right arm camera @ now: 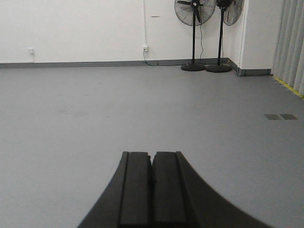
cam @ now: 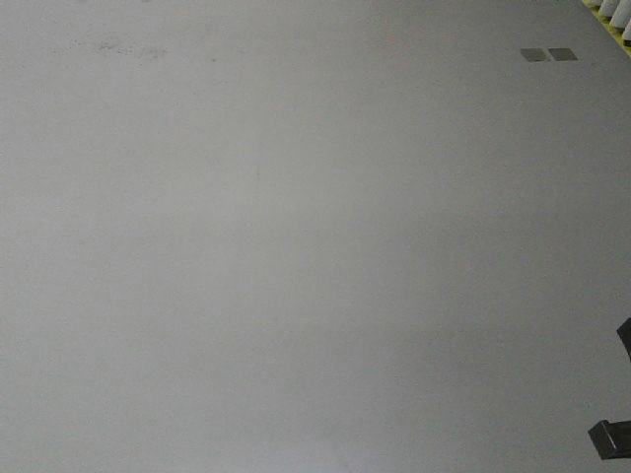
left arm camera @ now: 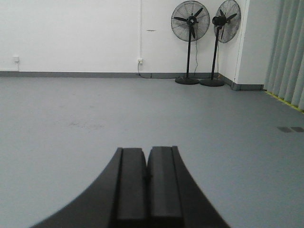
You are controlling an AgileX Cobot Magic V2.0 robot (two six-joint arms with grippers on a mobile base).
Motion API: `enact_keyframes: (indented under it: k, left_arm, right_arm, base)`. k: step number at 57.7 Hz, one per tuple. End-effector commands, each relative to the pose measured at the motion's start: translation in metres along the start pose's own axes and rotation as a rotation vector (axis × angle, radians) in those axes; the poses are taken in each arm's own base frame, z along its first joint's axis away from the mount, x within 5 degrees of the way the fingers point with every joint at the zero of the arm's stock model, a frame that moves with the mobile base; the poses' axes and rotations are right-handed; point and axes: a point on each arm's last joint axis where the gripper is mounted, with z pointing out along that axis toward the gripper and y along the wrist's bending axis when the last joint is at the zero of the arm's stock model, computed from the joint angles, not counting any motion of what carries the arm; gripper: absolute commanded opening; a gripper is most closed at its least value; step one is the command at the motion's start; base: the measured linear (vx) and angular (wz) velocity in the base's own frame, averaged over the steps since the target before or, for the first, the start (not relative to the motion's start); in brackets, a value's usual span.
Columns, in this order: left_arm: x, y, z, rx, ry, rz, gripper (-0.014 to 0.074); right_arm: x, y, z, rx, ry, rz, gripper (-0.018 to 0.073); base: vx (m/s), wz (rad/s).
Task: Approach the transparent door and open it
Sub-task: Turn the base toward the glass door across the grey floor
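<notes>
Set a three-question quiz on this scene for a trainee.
1. True or false: the transparent door shows in the front-facing view.
2. How many pedestal fans stand by the far wall? A) one B) two C) three
3. Fill in: the left end effector and the right end effector are both ___, with nothing held.

Key: 1 false, that view shows only grey floor; 2 B; 3 shut.
</notes>
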Motion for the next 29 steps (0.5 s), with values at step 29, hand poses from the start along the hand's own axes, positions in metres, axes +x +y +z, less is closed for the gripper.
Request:
enact_keyframes:
  k: [29]
  left_arm:
    - [-0.0032, 0.0000, -0.0007, 0.004, -0.081, -0.006, -0.0006]
  right_arm:
    - [-0.0071, -0.0001, -0.0011, 0.002, -0.094, -0.004, -0.0001]
  base:
    - [0.10, 0.08]
